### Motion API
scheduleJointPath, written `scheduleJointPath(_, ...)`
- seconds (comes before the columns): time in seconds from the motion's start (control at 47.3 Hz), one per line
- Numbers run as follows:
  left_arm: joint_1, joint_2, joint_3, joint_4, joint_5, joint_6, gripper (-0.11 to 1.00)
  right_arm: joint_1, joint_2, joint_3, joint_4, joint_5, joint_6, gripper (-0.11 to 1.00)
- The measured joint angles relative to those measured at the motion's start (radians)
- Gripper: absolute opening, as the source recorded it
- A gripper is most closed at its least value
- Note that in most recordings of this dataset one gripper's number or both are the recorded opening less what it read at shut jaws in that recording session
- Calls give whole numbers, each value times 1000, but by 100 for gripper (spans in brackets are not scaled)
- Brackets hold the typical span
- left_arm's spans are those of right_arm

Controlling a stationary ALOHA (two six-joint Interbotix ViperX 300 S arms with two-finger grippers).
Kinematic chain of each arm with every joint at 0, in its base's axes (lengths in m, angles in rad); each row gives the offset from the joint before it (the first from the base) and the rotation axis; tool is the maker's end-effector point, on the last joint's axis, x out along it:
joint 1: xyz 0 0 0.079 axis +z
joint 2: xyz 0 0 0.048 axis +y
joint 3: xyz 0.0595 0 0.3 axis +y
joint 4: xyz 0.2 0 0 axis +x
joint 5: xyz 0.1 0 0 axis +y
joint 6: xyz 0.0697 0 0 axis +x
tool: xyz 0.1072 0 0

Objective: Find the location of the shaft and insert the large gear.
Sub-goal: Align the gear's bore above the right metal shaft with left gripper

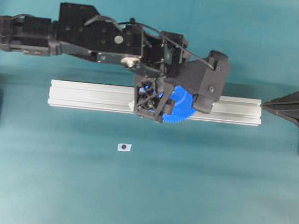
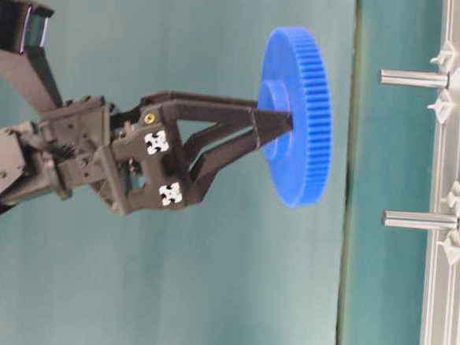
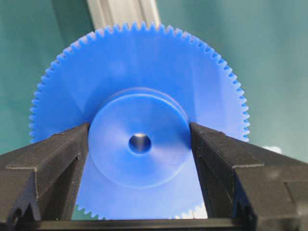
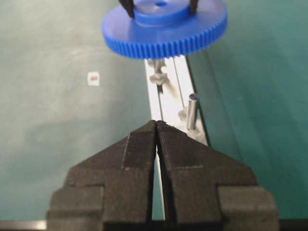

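Left gripper [image 2: 274,130], a black two-finger claw, was closed narrowly on the raised round hub of the bright blue plastic large gear [image 2: 296,114], w/ one finger [image 3: 53,159] pressed to each side of the hub and the small centre hole unobstructed. The gear hung in the air above the long silver extruded-aluminium rail [image 1: 87,95], not touching it, disc face roughly parallel to the rail top. Two slim upright silvery pins stood on the rail, each flanked by small clear diamond-shaped mounts; in the table-level view the gear sat opposite the upper one, taken here as the shaft [image 2: 414,78], well apart from its tip, w/ the hub somewhat off the pin's axis. The wrist view showed something pale and metallic through the bore, but alignment cannot be judged from it. Right gripper [image 4: 157,126], black, held nothing; its fingertips met, parked off the rail's end. A small white tag w/ dark centre [image 1: 124,147] lay on the teal table near the rail. Risks, as judged: lowering w/ the bore off-axis could land the hub face on the pin tip and tilt or jam the gear; the grip being on the hub only, a sideways knock could twist the disc in the pads; the neighbouring pin [image 2: 420,220] invited a wrong-pin insertion.
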State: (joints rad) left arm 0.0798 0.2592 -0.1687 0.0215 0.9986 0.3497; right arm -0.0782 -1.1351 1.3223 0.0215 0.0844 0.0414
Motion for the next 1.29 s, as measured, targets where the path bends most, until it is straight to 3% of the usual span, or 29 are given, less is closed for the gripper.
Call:
scheduleJointPath(0.338, 15, 71, -75, 0, 3, 5, 73, 0, 0, 2, 0, 0, 0, 4)
scheduleJointPath(0.804, 35, 133, -202, -3, 104, 3, 72, 0, 0, 2, 0, 0, 0, 4)
scheduleJointPath(1.29, 35, 186, -216, -12, 106, -3, 72, 0, 0, 6, 0, -2, 0, 4)
